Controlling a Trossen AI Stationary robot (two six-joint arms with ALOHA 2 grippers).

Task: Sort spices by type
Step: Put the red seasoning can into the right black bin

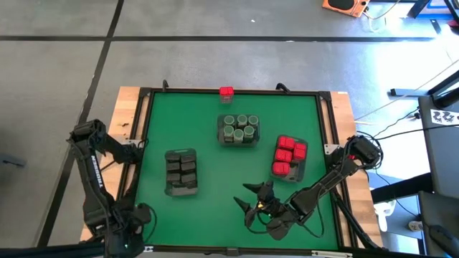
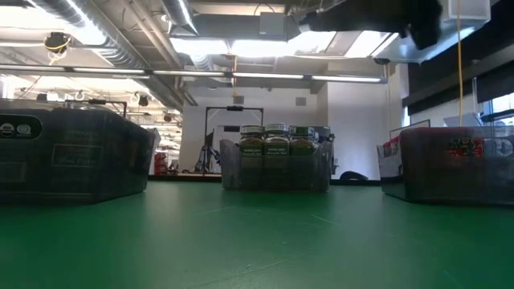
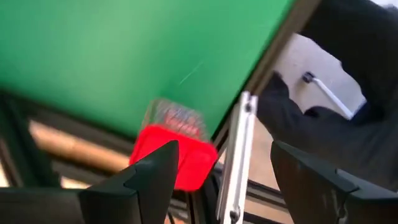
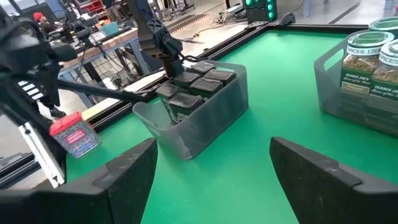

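Three grey trays stand on the green mat. One holds dark tins (image 1: 181,172), one holds round jars (image 1: 238,130) and one holds red boxes (image 1: 289,158). One red box (image 1: 226,92) stands alone at the mat's far edge. Another red-topped box (image 4: 74,134) is at the table's left edge beside my left arm. It also shows in the left wrist view (image 3: 174,152), just beyond one fingertip. My left gripper (image 3: 224,180) is open near the table's near left corner (image 1: 142,215). My right gripper (image 1: 247,204) is open and empty near the front, pointing at the tins tray (image 4: 193,106). My left gripper: one finger (image 3: 152,180) stands in front of the red-topped box's lower part, and I cannot tell whether it touches the box. The other finger is far off to the side.
A black frame (image 1: 143,129) and wooden border run round the mat. Open mat lies between the trays and along the near edge (image 1: 208,222). In the low view the trays stand in a row, with the jars tray (image 2: 277,160) in the middle.
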